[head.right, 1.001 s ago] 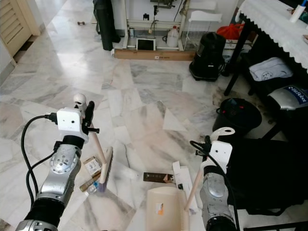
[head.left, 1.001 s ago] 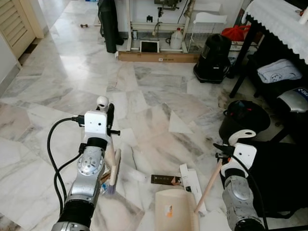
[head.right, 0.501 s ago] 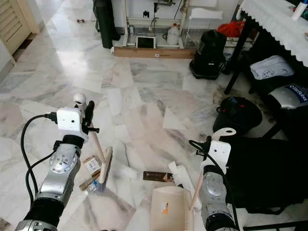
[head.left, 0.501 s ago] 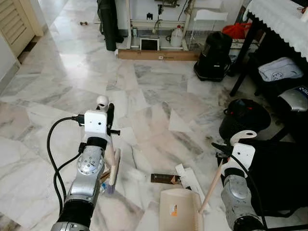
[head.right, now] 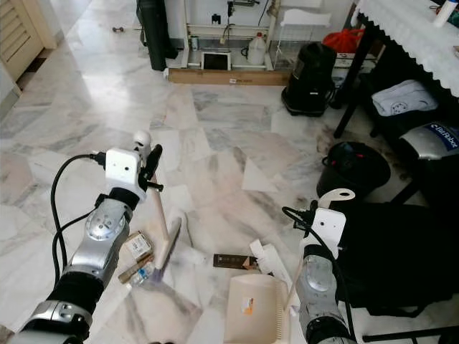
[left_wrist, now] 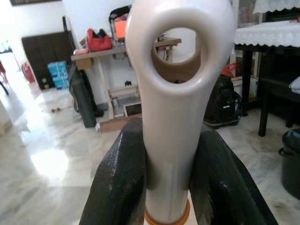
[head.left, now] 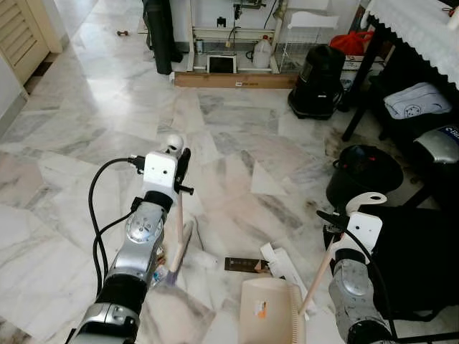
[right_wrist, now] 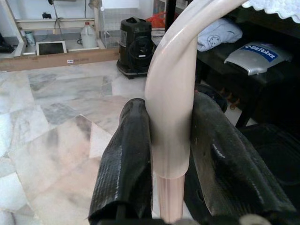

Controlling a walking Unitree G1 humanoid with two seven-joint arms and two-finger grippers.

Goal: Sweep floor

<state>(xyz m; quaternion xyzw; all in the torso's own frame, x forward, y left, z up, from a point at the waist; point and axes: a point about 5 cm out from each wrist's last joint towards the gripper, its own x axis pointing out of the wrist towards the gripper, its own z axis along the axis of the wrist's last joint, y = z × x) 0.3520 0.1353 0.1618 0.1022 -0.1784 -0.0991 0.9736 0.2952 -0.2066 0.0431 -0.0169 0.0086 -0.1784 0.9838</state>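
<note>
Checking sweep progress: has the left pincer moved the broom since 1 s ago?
Yes. The left pincer and broom have shifted toward the robot's right, closer to the dark flat packet on the floor, which stayed put.

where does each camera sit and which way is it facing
Left eye, right eye: on the head, looking down at the marble floor; both silver arms show, brush on the left, dustpan on the right.
Left wrist: along its fingers clamped on the brush handle, toward the far wall.
Right wrist: along its fingers clamped on the dustpan handle.
Shared: the black vacuum shows in all.
</note>
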